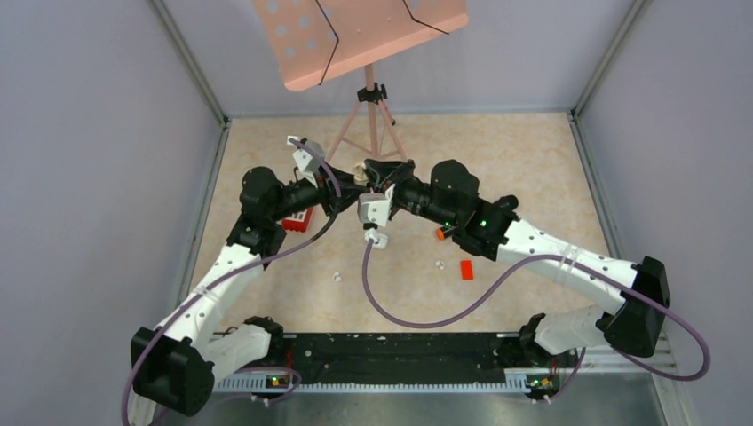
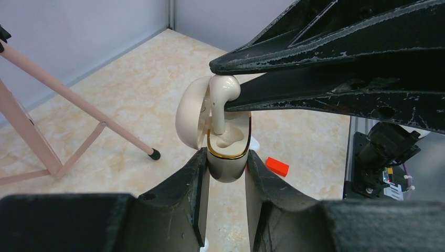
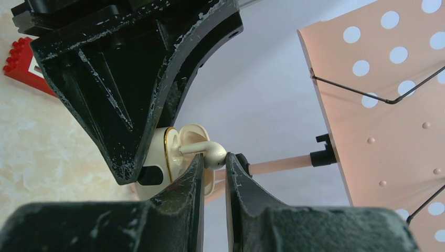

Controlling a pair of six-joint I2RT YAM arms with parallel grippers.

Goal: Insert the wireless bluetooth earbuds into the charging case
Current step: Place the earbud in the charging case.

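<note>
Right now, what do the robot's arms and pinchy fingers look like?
The left arm and right arm have white lower tubes and chunky black joints. A purple cable loops along each. A green light glows on the right one. The left gripper and right gripper have black wedge-shaped fingers with scratched, chipped paint.

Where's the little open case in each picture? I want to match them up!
Top external: charging case is a cream speck in the middle, where both grippers meet.
Left wrist: dead centre, open, squeezed by the left gripper, an earbud at its opening.
Right wrist: centre-left, on its side, before the right gripper.
Shared landmark: the pink music stand.
</note>
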